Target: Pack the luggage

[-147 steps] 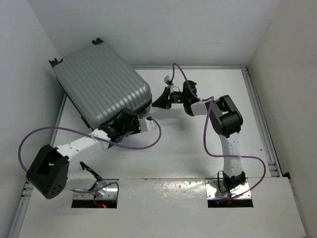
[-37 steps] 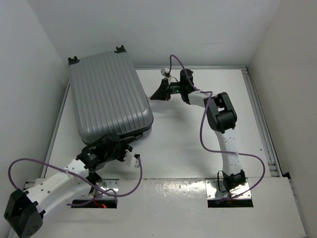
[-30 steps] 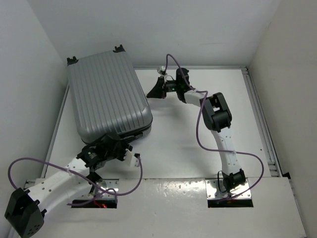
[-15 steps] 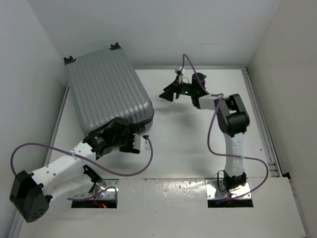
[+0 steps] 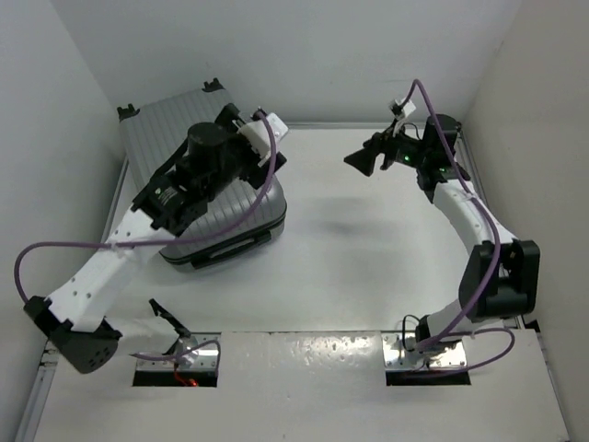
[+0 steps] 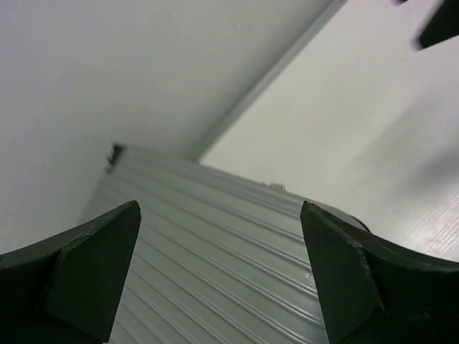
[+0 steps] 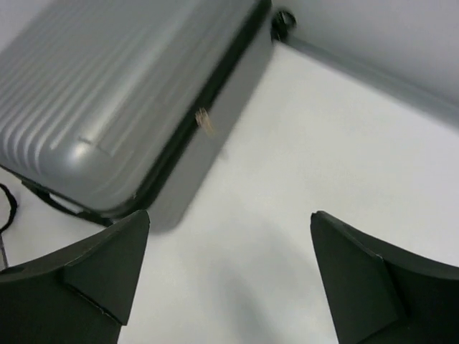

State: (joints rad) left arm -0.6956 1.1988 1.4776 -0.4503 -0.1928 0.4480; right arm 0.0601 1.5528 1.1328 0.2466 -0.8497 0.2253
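The luggage (image 5: 147, 147) is a silver-grey ribbed hard-shell suitcase lying flat and shut at the table's back left, wheels toward the back wall. My left gripper (image 5: 250, 129) hovers above its top shell, apart from it. In the left wrist view the left gripper (image 6: 220, 208) is open, and only the ribbed luggage (image 6: 215, 279) shows between its fingers. My right gripper (image 5: 361, 158) hangs open in the air at the back right, well clear of the case. In the right wrist view the right gripper (image 7: 229, 215) frames bare table, with the luggage (image 7: 107, 100) up left.
White walls close in on the left, back and right. A metal rail (image 5: 368, 124) runs along the table's back edge. Purple cables (image 5: 55, 249) loop off both arms. The white table (image 5: 368, 267) stretches from the case to the right wall.
Both grippers opened. The left arm rose from the case's near end to above its top. The right gripper pulled back right, away from the case's side. The case shifted slightly.
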